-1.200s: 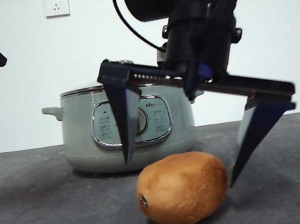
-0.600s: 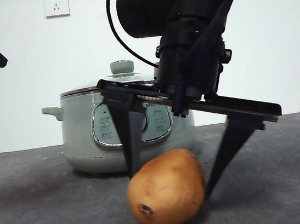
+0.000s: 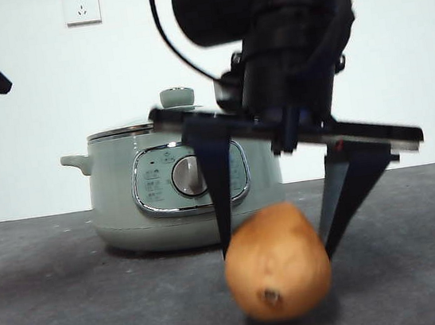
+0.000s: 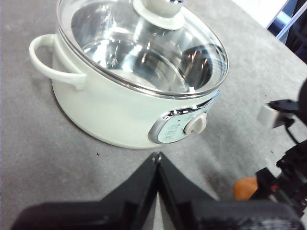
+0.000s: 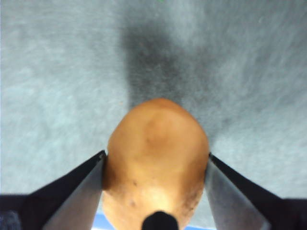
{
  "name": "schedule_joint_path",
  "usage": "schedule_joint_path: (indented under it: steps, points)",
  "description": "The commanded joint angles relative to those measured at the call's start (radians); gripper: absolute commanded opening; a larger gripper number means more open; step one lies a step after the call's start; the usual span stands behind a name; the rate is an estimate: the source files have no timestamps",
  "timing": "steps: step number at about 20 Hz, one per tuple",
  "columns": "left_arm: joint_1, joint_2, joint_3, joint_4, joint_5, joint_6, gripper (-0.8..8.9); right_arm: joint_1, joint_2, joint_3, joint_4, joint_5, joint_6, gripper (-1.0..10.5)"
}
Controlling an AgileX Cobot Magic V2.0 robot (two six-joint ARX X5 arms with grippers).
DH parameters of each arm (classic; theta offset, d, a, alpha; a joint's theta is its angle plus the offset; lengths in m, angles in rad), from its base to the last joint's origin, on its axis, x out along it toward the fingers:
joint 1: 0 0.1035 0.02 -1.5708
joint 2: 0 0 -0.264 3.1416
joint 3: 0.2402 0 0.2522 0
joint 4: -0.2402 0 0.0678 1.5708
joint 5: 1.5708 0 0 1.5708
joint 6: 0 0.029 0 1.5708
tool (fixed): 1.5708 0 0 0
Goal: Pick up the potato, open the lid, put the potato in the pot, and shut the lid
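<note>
I see the potato (image 5: 156,165) wedged between my right fingers (image 5: 79,191), so a gap remains there. Beyond them the pot (image 3: 185,187), lid (image 4: 144,45) on, blocks the way; bench (image 3: 61,311) either side lies open.

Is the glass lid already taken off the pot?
No, in the left wrist view the lid sits on the pot, its steel rim resting all around the top.

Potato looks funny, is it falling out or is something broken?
Nothing looks broken. The potato is squeezed between both jaws of the right gripper and hangs tilted, dark eye pointing down, with its shadow on the table below. The lid sits straight on the pot.
</note>
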Motion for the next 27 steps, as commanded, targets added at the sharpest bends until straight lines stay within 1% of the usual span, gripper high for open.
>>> schedule_joint_path:
  steps: [1, 4, 8, 9, 10, 11, 12, 13, 15, 17, 19, 20, 21, 22, 25, 27]
  points:
    - [-0.003, 0.059, 0.090, -0.070, 0.000, 0.028, -0.04, 0.001, -0.063, 0.031, -0.017, 0.003, -0.146, -0.1]
    - [-0.003, 0.189, 0.261, -0.204, 0.000, 0.085, -0.03, 0.001, -0.135, 0.084, -0.089, 0.005, -0.301, -0.1]
    - [-0.021, 0.396, 0.505, -0.362, -0.002, 0.155, 0.09, 0.001, -0.212, 0.139, -0.188, 0.013, -0.468, -0.1]
    - [-0.034, 0.454, 0.570, -0.391, -0.017, 0.161, 0.69, 0.001, -0.230, 0.148, -0.208, 0.020, -0.507, -0.1]
    - [-0.045, 0.501, 0.624, -0.415, -0.042, 0.162, 1.63, 0.001, -0.244, 0.153, -0.223, 0.024, -0.532, -0.1]
    - [-0.060, 0.557, 0.687, -0.442, -0.081, 0.164, 2.77, 0.001, -0.260, 0.155, -0.240, 0.028, -0.562, -0.1]
    - [-0.074, 0.601, 0.740, -0.464, -0.111, 0.173, 3.40, 0.001, -0.273, 0.155, -0.256, 0.030, -0.583, -0.1]
    - [-0.092, 0.655, 0.805, -0.494, -0.140, 0.190, 3.69, 0.001, -0.286, 0.155, -0.276, 0.041, -0.604, -0.1]
    - [-0.118, 0.751, 0.929, -0.551, -0.161, 0.203, 3.82, 0.001, -0.306, 0.155, -0.307, 0.074, -0.631, -0.1]
    - [-0.142, 0.846, 1.055, -0.601, -0.158, 0.214, 3.81, 0.001, -0.316, 0.155, -0.322, 0.103, -0.632, -0.1]
    - [-0.165, 0.932, 1.168, -0.630, -0.165, 0.217, 3.84, 0.001, -0.317, 0.155, -0.322, 0.105, -0.632, -0.1]
    - [-0.177, 0.968, 1.218, -0.641, -0.184, 0.217, 4.18, 0.001, -0.317, 0.155, -0.322, 0.105, -0.637, -0.1]
    - [-0.191, 1.004, 1.263, -0.649, -0.212, 0.221, 5.01, 0.001, -0.317, 0.155, -0.322, 0.105, -0.639, -0.1]
    - [-0.204, 1.035, 1.302, -0.661, -0.232, 0.235, 5.45, 0.001, -0.317, 0.155, -0.323, 0.105, -0.639, -0.1]
    - [-0.235, 1.102, 1.363, -0.653, -0.306, 0.239, 5.45, 0.002, -0.317, 0.155, -0.341, 0.105, -0.639, -0.1]
    - [-0.253, 1.123, 1.365, -0.631, -0.307, 0.248, 5.44, 0.002, -0.317, 0.155, -0.343, 0.104, -0.639, -0.1]
